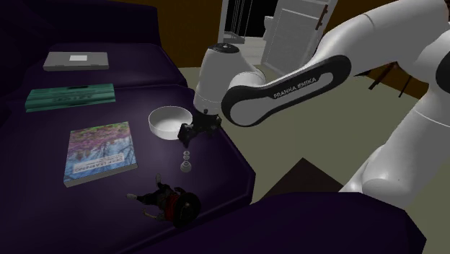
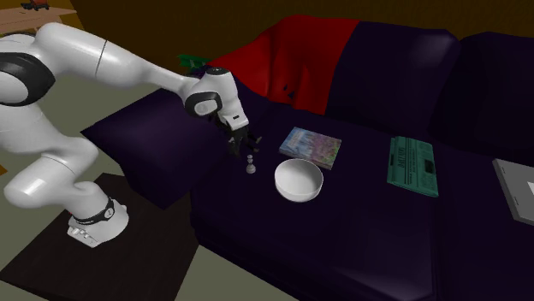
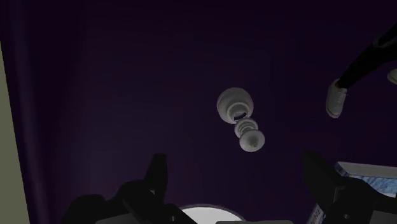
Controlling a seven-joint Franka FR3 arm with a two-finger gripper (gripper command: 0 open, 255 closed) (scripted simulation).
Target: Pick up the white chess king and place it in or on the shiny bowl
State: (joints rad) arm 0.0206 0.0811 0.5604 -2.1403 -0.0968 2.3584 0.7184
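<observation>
While gripper (image 3: 235, 164) hangs spread over chess king (image 3: 242, 121), sofa edge (image 1: 242, 163) near.

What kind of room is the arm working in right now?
Probably a living room: the work surface is a dark purple sofa, a red cloth drapes over its back, and a colourful book lies on the seat.
</observation>
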